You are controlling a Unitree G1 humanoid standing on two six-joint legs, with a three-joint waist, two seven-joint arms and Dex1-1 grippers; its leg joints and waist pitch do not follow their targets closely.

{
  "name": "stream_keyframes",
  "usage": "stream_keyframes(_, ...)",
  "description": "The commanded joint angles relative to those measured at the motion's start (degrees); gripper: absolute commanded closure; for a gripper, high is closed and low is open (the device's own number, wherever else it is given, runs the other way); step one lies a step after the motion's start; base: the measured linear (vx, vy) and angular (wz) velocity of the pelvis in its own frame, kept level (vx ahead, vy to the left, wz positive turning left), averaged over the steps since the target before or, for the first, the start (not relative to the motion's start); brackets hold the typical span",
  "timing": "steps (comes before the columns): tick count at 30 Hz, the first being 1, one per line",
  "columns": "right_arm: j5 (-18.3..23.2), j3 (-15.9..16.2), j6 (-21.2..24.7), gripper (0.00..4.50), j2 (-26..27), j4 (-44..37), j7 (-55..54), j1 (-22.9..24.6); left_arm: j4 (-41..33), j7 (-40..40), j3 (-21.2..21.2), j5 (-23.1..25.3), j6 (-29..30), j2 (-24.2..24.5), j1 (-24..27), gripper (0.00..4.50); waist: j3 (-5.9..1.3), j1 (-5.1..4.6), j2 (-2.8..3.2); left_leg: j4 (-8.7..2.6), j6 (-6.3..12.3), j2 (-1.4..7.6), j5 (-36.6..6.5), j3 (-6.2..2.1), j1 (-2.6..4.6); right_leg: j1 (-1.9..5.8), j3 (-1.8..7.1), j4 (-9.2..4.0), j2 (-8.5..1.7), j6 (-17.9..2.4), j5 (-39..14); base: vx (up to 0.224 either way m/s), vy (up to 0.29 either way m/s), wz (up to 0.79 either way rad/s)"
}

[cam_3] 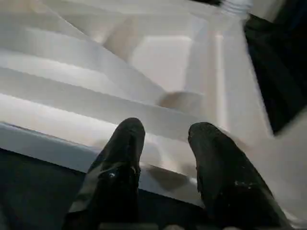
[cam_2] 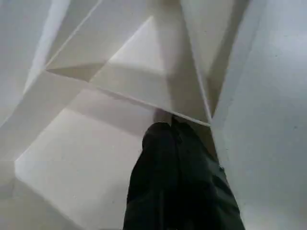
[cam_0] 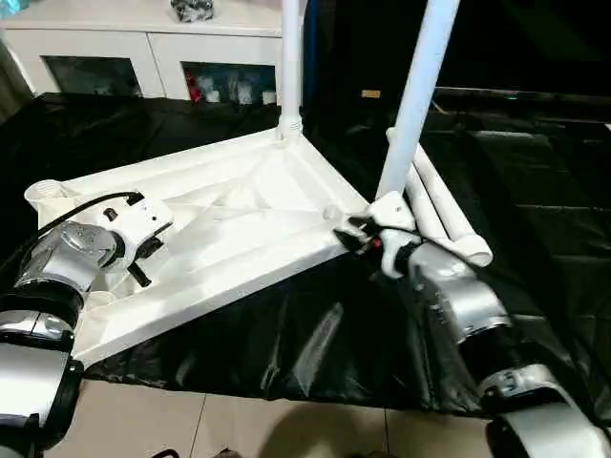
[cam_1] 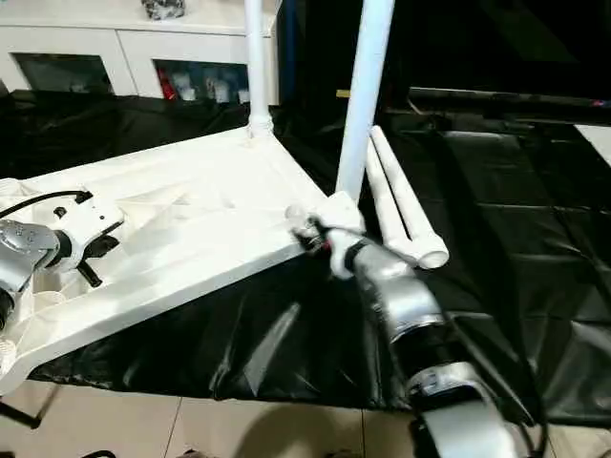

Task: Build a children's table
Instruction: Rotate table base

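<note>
Black sheeting covers the floor; tabletop (cam_0: 229,229) lies on it underside up. Two legs (cam_0: 415,105) stand in far sockets, two legs (cam_0: 444,215) lie loose beside. Left gripper (cam_2: 168,139) pinched shut over the ribs; right gripper (cam_3: 165,139) part-open at the near rim, holding nothing.

Black plastic sheet (cam_0: 286,334) covers the centre and right, white glass-door cabinet (cam_0: 143,48) upper left, beige tiled floor (cam_0: 239,425) along the bottom.
</note>
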Motion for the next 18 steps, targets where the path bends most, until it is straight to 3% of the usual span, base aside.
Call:
stream_keyframes(1,-1.7,0.0,2.0,2.69,-2.8,-1.5,0.8,-0.3,-0.1,-3.5,-1.8,0.4,0.4,-0.5,0.7,4.50,-4.04,0.06,0.91,-3.77,-1.06,1.00,-15.5,-0.48,0.90,2.76,2.52,-3.35,-3.26,-13.7,-9.2,0.000,0.000,0.00)
stream_keyframes(4,-1.9,1.8,3.9,2.69,-4.5,-4.2,4.8,1.5,0.0,-3.7,-2.0,0.5,0.2,-0.6,0.6,4.50,-4.17,0.56,0.87,-3.54,0.13,0.99,-13.9,-0.39,0.66,3.05,2.41,-3.08,-3.28,-13.8,-7.5,0.000,0.000,0.00)
stream_keyframes(5,-2.1,2.3,4.3,2.88,-4.7,-4.7,5.6,1.9,0.1,-3.7,-2.0,0.5,0.1,-0.6,0.6,4.50,-4.05,0.56,0.79,-3.56,0.29,0.96,-14.1,-0.35,0.62,3.02,2.39,-3.18,-3.23,-13.7,-7.9,0.000,0.000,0.00)
stream_keyframes(8,-3.5,4.1,4.6,2.88,-5.1,-5.1,6.7,2.8,0.7,-3.9,-2.1,0.6,-0.2,-0.6,0.3,4.50,-3.83,0.64,0.54,-3.72,-0.04,1.03,-16.0,-0.48,0.70,2.85,2.34,-3.69,-3.49,-12.7,-13.3,0.000,0.000,0.00)
stream_keyframes(13,-5.5,5.2,0.9,3.45,-0.8,4.4,2.4,-0.9,-1.1,-8.0,-2.0,-0.5,-0.9,-0.5,0.1,4.50,-3.73,0.34,0.61,-3.92,-1.20,1.20,-17.7,-0.69,0.83,2.39,2.45,-3.93,-3.67,-12.5,-16.6,0.000,0.000,0.00)
stream_keyframes(15,-5.5,4.9,-1.0,3.58,1.2,9.0,0.2,-3.4,-3.1,-10.8,-2.1,-1.5,-0.6,-0.4,0.7,4.50,-3.79,0.34,0.30,-3.93,-1.47,1.34,-17.7,-0.73,0.88,2.32,2.52,-3.78,-3.88,-12.7,-16.5,0.000,0.000,0.00)
stream_keyframes(16,-5.2,4.4,-1.8,3.67,2.2,11.1,-0.8,-4.7,-4.3,-12.5,-2.3,-1.9,-0.8,-0.3,1.2,4.50,-3.83,0.08,0.64,-3.95,-1.91,1.39,-17.4,-0.75,0.89,2.31,2.53,-3.62,-3.85,-13.1,-15.5,0.000,0.000,0.00)
stream_keyframes(17,-4.9,3.9,-2.5,3.75,3.0,12.3,-1.4,-5.6,-5.4,-14.1,-2.6,-2.2,-0.8,-0.2,1.7,4.50,-3.78,0.15,0.30,-3.96,-1.80,1.47,-17.3,-0.66,0.93,2.22,2.59,-3.65,-3.90,-13.3,-15.1,0.000,0.000,0.00)
stream_keyframes(18,-4.8,3.5,-2.8,3.82,3.4,12.8,-1.6,-6.0,-6.0,-14.9,-2.7,-2.4,-0.9,-0.1,2.0,4.50,-3.80,0.24,0.45,-3.92,-1.66,1.41,-16.7,-0.59,0.82,2.39,2.60,-3.41,-3.80,-13.5,-13.7,0.000,0.000,0.00)
